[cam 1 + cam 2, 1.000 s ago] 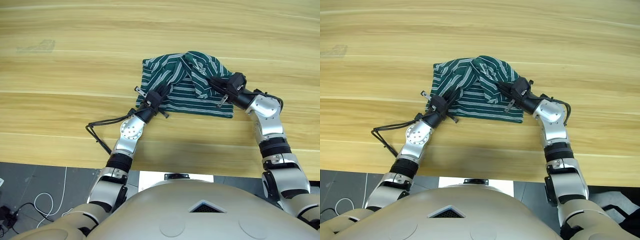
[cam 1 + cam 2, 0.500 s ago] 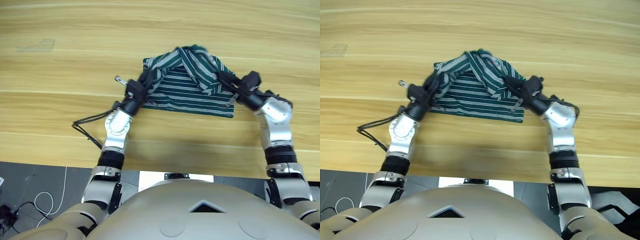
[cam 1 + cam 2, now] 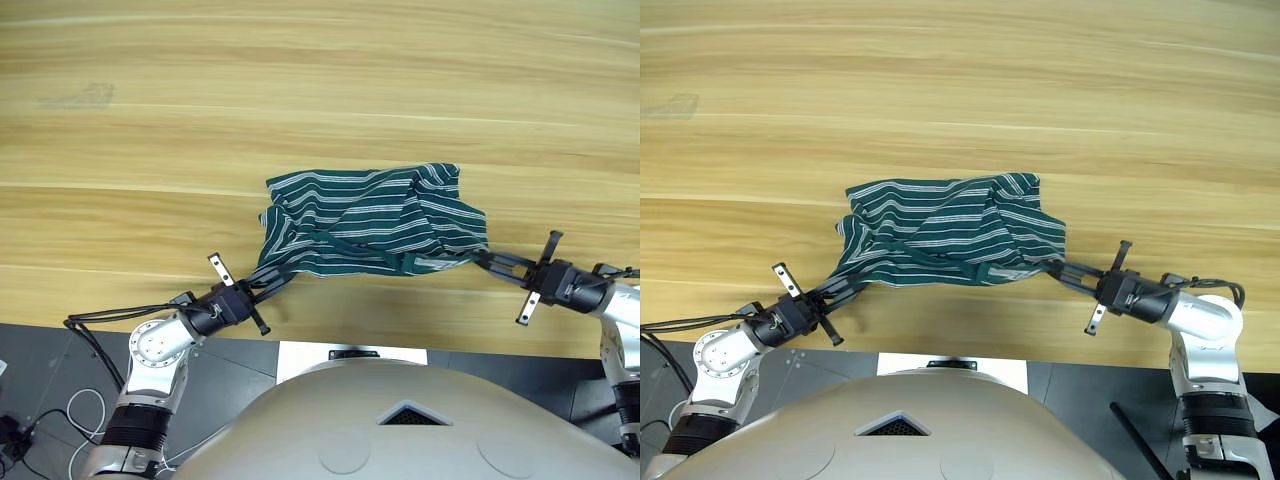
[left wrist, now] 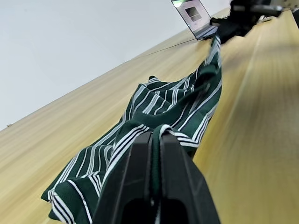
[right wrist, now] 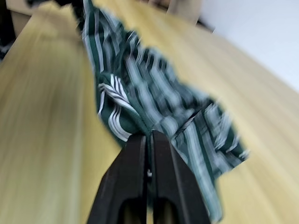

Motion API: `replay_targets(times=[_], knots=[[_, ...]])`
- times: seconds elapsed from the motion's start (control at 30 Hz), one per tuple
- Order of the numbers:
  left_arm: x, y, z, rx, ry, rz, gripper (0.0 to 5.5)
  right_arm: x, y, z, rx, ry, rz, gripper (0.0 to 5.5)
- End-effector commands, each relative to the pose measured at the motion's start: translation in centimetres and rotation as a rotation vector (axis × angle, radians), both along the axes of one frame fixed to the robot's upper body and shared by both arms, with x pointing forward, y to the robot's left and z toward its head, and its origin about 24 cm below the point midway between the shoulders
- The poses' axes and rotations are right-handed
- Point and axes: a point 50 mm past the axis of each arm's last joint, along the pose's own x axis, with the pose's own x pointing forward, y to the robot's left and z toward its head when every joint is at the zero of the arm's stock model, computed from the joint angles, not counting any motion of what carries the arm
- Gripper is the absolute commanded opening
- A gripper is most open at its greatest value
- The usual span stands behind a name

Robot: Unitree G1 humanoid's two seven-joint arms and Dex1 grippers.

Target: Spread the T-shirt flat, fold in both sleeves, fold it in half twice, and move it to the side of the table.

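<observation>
The striped T-shirt (image 3: 370, 220) lies rumpled on the wooden table (image 3: 300, 80), close to its near edge. The left gripper (image 3: 278, 275) pinches the hem toward the table's left, and the right gripper (image 3: 484, 259) pinches it toward the right, the cloth drawn between them.

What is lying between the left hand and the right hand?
The striped T-shirt, pinched by the left hand and right hand; head views show it.

Arms spread wide, left hand (image 3: 279, 275) and right hand (image 3: 483, 258) clamping the T-shirt (image 3: 370, 215).
</observation>
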Motion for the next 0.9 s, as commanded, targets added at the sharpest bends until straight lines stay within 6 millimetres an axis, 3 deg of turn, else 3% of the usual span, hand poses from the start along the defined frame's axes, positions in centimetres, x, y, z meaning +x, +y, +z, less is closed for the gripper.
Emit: replay_targets(times=[0.03,0.1,0.13,0.2,0.23,0.3,0.37,0.4,0.47,0.5,0.53,0.6,0.67,0.7,0.73,0.8,0.83,0.9], knots=[[6.6,0.1,-0.9,0.073,-0.008,0.002,0.04,8.7,1.9,0.9,0.097,-0.068,-0.167,0.00],[13.8,0.5,0.6,0.085,-0.057,0.170,0.04,16.1,3.0,2.5,0.082,-0.109,-0.434,0.00],[18.9,0.9,2.9,0.054,-0.071,0.376,0.04,20.1,3.8,4.7,0.065,-0.162,-0.644,0.00],[25.4,1.0,7.7,0.037,-0.092,0.726,0.04,24.2,5.3,9.9,0.047,-0.325,-0.944,0.00],[27.6,0.8,11.6,-0.038,-0.167,0.898,0.04,25.3,6.0,13.6,0.111,-0.444,-1.094,0.00],[29.4,0.4,19.8,-0.235,-0.368,1.113,0.04,25.6,7.0,20.3,0.267,-0.689,-1.269,0.00],[28.8,0.1,27.7,-0.534,-0.559,1.192,0.04,24.4,7.0,26.0,0.458,-0.919,-1.373,0.00],[27.6,0.3,31.5,-0.686,-0.692,1.187,0.04,23.3,6.9,28.7,0.560,-1.052,-1.402,0.00],[25.4,1.1,35.2,-0.870,-0.873,1.098,0.04,21.8,6.8,31.0,0.691,-1.211,-1.388,0.00],[25.1,1.3,34.5,-0.888,-0.883,0.982,0.04,21.9,6.6,30.2,0.690,-1.182,-1.312,0.00],[25.8,0.8,31.4,-0.794,-0.819,0.835,0.04,23.0,6.4,27.2,0.594,-1.037,-1.196,0.00],[26.4,-0.3,23.0,-0.510,-0.655,0.625,0.04,24.1,6.1,18.7,0.355,-0.749,-0.986,0.00],[24.4,0.2,12.3,-0.209,-0.441,0.511,0.04,22.0,4.6,8.0,0.144,-0.474,-0.821,0.00],[22.0,0.6,7.0,-0.092,-0.313,0.445,0.04,19.5,3.7,3.3,0.081,-0.340,-0.735,0.00],[18.9,0.9,2.6,0.002,-0.209,0.370,0.04,16.7,3.1,0.0,0.047,-0.245,-0.641,0.00],[12.8,0.6,-2.4,0.099,-0.087,0.207,0.04,11.8,2.4,-2.8,0.051,-0.132,-0.502,0.00],[10.0,0.2,-3.7,0.114,-0.050,0.132,0.04,9.8,2.1,-3.1,0.061,-0.100,-0.456,0.00],[6.3,-0.3,-4.7,0.114,-0.012,0.058,0.04,7.0,1.7,-3.2,0.066,-0.054,-0.390,0.00]])
